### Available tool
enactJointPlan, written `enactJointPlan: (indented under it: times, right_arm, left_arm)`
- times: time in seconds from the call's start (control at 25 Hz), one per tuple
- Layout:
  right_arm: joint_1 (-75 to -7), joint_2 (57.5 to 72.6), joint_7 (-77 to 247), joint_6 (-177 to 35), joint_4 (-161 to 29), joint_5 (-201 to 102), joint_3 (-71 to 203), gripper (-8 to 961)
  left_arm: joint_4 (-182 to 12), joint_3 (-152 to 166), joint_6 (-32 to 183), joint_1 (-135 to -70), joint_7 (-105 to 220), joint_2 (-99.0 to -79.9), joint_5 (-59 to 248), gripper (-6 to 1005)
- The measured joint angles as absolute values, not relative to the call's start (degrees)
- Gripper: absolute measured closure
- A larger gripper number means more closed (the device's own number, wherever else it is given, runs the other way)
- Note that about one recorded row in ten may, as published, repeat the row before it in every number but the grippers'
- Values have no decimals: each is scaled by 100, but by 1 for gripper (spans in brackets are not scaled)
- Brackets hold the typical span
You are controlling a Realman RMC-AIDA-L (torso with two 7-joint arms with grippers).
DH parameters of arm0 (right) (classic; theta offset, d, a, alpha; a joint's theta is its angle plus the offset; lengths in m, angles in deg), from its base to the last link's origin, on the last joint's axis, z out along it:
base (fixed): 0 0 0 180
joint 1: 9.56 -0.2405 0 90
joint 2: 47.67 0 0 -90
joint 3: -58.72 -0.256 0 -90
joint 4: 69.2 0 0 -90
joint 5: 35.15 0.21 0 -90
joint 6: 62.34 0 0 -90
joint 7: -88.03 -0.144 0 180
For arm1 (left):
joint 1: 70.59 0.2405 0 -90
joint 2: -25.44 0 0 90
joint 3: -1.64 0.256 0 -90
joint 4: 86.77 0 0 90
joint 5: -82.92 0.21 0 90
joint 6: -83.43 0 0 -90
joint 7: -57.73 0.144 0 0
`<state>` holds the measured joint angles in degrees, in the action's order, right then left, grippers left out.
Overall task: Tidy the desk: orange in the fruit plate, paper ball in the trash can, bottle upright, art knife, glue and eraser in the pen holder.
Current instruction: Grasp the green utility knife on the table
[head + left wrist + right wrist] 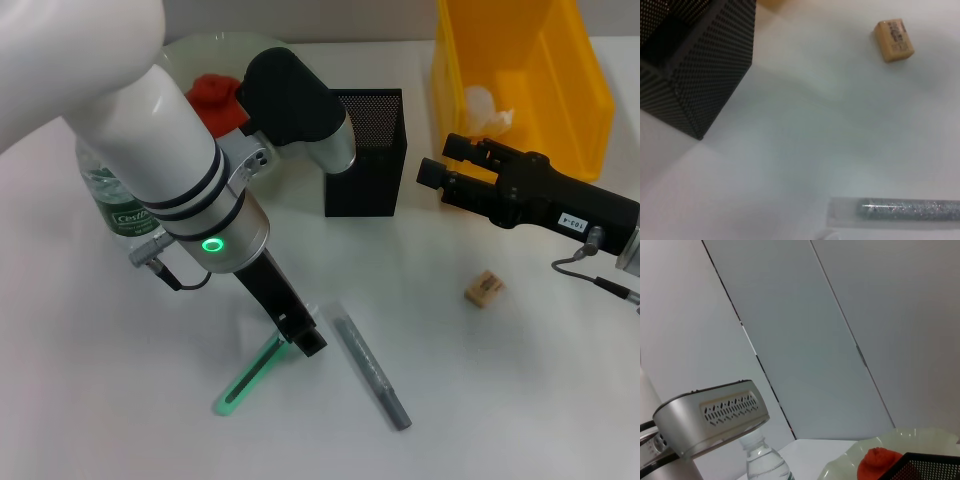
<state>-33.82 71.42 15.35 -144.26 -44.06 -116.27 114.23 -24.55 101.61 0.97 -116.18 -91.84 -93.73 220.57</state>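
Much of the tidying looks done: the orange [212, 95] sits in the pale fruit plate [190, 52] at the far left, the bottle [118, 205] stands upright just left of the left arm, and a white paper ball [487, 108] lies inside the yellow trash can [580, 90] at the far right. What is left, by my reading, is the small stationery, since the black mesh pen holder [368, 150] at the far centre shows nothing inside from here. The green art knife [250, 375] lies on the desk [520, 400] near the front left, the grey glitter glue [372, 366] lies flat just right of it, and the tan eraser [484, 288] rests alone to the right. The left pincer [300, 335] is low over the far end of the art knife, between knife and glue; how wide it stands I cannot tell. The right pincer [438, 160] hovers between pen holder and trash can with its jaws spread and nothing in them. For room, the glue lies very near the left pincer, so a lift there risks nudging it. The way to the pen holder is short and passes over open desk to the right of the left arm. The eraser has open desk all round it, and the right arm seems free to drop on it.
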Motion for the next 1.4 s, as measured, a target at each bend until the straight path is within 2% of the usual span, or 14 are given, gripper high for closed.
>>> enactJointPlan:
  times: [0.16, 0.24, 1.4]
  right_arm:
    - [-3382, 7142, 1534, -14426, -4406, -11627, 11415, 225]
    - [-3382, 7142, 1535, -14426, -4406, -11627, 11411, 226]
    - [-3382, 7142, 1534, -14438, -4406, -11628, 11444, 225]
  left_arm:
    - [-2468, 10165, 155, -11599, -9182, -9373, 22060, 337]
    - [-2477, 10168, 214, -11584, -9178, -9374, 22062, 507]
    - [-2630, 10166, 450, -11504, -9020, -9374, 22141, 524]
